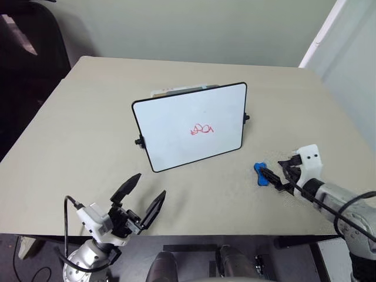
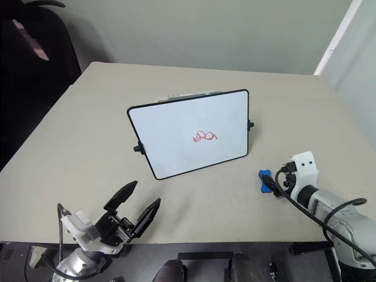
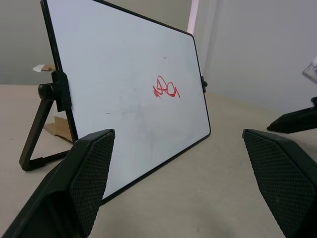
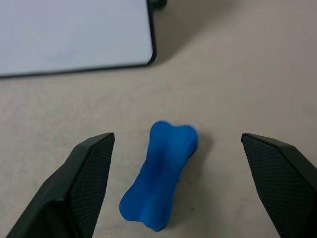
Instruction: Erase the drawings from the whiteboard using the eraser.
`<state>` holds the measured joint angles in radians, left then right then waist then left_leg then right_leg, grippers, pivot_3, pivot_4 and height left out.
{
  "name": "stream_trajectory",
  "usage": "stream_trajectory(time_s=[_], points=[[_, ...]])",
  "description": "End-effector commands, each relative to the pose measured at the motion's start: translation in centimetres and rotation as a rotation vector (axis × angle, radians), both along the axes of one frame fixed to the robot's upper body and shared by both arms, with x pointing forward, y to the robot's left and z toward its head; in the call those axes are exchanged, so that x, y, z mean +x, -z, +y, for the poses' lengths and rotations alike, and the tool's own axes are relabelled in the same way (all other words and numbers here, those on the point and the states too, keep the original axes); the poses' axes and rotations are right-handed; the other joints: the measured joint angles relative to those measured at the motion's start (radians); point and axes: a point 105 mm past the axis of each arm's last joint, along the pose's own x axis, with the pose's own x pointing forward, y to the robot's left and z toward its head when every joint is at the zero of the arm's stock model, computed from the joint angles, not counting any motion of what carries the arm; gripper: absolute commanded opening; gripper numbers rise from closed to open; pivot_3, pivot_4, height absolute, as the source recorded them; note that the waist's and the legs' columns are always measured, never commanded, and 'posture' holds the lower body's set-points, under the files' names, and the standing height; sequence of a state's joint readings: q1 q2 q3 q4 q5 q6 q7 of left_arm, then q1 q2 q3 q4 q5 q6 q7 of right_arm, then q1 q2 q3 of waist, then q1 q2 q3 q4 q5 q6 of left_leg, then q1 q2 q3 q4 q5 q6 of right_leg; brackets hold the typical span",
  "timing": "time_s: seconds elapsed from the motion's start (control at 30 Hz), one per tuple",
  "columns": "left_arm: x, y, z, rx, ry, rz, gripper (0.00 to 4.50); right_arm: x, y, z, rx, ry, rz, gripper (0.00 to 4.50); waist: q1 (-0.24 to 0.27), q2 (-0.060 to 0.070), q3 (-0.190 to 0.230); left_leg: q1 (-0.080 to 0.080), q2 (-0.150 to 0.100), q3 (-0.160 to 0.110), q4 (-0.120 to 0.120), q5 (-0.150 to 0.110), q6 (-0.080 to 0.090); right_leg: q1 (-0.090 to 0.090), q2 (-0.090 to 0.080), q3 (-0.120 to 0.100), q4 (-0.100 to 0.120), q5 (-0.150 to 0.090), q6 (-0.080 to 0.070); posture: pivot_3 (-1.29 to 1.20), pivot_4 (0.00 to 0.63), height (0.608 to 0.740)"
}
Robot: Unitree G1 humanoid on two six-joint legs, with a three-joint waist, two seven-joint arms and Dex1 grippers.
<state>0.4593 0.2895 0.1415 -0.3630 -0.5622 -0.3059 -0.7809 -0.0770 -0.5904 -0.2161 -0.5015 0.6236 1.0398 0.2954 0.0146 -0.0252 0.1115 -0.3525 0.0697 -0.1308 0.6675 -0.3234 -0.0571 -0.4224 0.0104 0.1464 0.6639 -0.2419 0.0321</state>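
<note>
Step in hand: picking up the eraser (image 4: 159,174), lying on the desk (image 1: 70,129) beside the whiteboard (image 1: 176,111). Right claw (image 4: 176,183) spread, straddling it; next it must lower and pinch. Left claw (image 1: 141,197) spread, empty. Drawings (image 1: 201,129) intact.

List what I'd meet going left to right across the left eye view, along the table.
left gripper → whiteboard with the red drawings on its face → blue eraser → right gripper, open around the eraser.

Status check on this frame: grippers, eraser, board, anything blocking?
Right gripper jaws open, straddling blue eraser on table. Left gripper open, empty. Whiteboard upright, red drawings unerased. Nothing in the way.
</note>
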Motion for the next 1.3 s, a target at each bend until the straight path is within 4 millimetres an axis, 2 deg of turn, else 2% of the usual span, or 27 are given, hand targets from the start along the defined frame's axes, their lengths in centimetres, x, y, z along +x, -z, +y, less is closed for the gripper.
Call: stream_trajectory(time_s=[0.03, 0.23, 0.27, 0.33, 0.4, 0.6, 0.7, 0.8, 0.93, 1.1, 1.2, 1.3], points=[[-0.2, -0.5, 0.0, -0.004, -0.002, -0.024, 4.50, 0.2, 0.2, 0.4, -0.041, -0.013, 0.037, 4.33, 0.001, 0.000, 0.000, 0.000, 0.000, 0.000, 0.000, 0.000, 0.000, 0.000, 0.000, 0.000, 0.000, 0.000, 0.000, 0.00, 0.150, 0.740], [-0.2, -0.5, 0.3, -0.006, -0.010, -0.020, 4.50, -0.1, 0.9, 1.0, -0.071, -0.034, 0.074, 4.33, 0.002, 0.000, 0.000, 0.000, 0.000, 0.000, 0.000, 0.000, 0.001, 0.000, 0.000, 0.000, 0.000, 0.000, 0.001, 0.00, 0.150, 0.740], [-0.2, -0.5, 0.3, -0.006, -0.011, -0.019, 4.50, -0.1, 1.0, 1.0, -0.074, -0.034, 0.076, 4.18, 0.002, 0.000, 0.000, 0.000, 0.000, 0.000, 0.000, 0.000, 0.001, 0.000, 0.000, 0.000, 0.000, 0.000, 0.001, 0.00, 0.150, 0.740], [-0.2, -0.5, 0.3, -0.015, -0.010, -0.020, 4.50, -0.2, 1.1, 0.9, -0.092, -0.034, 0.083, 3.79, 0.002, 0.000, 0.000, 0.000, 0.000, 0.000, 0.000, 0.000, 0.001, 0.000, 0.000, 0.000, 0.000, 0.000, 0.001, 0.00, 0.150, 0.740], [-0.2, -0.7, 0.3, -0.022, -0.008, -0.023, 4.50, -0.4, 1.1, 1.0, -0.102, -0.045, 0.083, 3.18, 0.002, 0.000, 0.000, 0.000, 0.000, 0.000, 0.000, 0.000, 0.001, 0.000, 0.000, 0.000, 0.000, 0.000, 0.001, 0.00, 0.150, 0.740], [-0.4, -0.9, 0.3, -0.027, -0.003, -0.024, 4.50, -0.6, 1.1, 1.3, -0.116, -0.058, 0.077, 1.07, 0.001, 0.000, 0.000, 0.000, 0.000, 0.000, 0.000, 0.000, 0.001, 0.000, 0.000, 0.000, 0.000, 0.000, 0.001, 0.00, 0.150, 0.740], [-0.5, -0.9, 0.2, -0.029, 0.000, -0.021, 4.50, -1.0, 0.9, 2.0, -0.136, -0.117, 0.071, 0.48, 0.001, 0.000, 0.000, 0.000, 0.000, 0.000, 0.000, 0.000, 0.001, 0.000, 0.000, 0.000, 0.000, 0.000, 0.001, 0.00, 0.150, 0.740], [-0.4, -0.8, 0.2, -0.031, -0.001, -0.019, 4.50, -0.8, -0.6, 2.5, -0.150, -0.146, 0.009, 0.43, 0.001, 0.000, 0.000, 0.000, 0.000, 0.000, 0.000, 0.000, 0.001, 0.000, 0.000, 0.000, 0.000, 0.000, 0.001, 0.00, 0.150, 0.740], [-0.3, -0.8, 0.5, -0.034, -0.004, -0.017, 4.50, 0.3, -5.0, 4.4, -0.104, -0.189, -0.144, 0.41, -0.007, 0.000, 0.000, 0.000, 0.000, 0.001, 0.000, 0.000, 0.001, 0.000, 0.000, 0.000, 0.000, 0.001, 0.002, 0.00, 0.150, 0.740], [-0.3, -0.8, 0.4, -0.036, 0.000, -0.016, 4.50, 1.3, -10.1, 8.1, -0.025, -0.290, -0.304, 0.41, -0.007, 0.000, 0.000, 0.001, 0.000, 0.000, 0.000, 0.000, 0.002, 0.000, 0.001, -0.001, 0.001, 0.001, 0.004, 0.00, 0.150, 0.740], [-0.4, -0.8, 0.3, -0.035, 0.005, -0.017, 4.50, 2.1, -11.0, 9.9, -0.030, -0.324, -0.327, 0.41, -0.008, 0.000, 0.000, 0.001, 0.000, 0.000, 0.000, 0.000, 0.002, -0.002, 0.000, 0.000, 0.001, 0.002, 0.004, 0.00, 0.150, 0.740], [-0.5, -0.8, 0.1, -0.034, 0.007, -0.017, 4.50, 3.1, -10.9, 10.9, -0.042, -0.326, -0.322, 0.41, 0.000, -0.002, -0.001, 0.001, 0.000, -0.002, -0.001, 0.000, 0.002, -0.002, 0.000, -0.001, 0.001, 0.001, 0.004, 0.00, 0.150, 0.740]])
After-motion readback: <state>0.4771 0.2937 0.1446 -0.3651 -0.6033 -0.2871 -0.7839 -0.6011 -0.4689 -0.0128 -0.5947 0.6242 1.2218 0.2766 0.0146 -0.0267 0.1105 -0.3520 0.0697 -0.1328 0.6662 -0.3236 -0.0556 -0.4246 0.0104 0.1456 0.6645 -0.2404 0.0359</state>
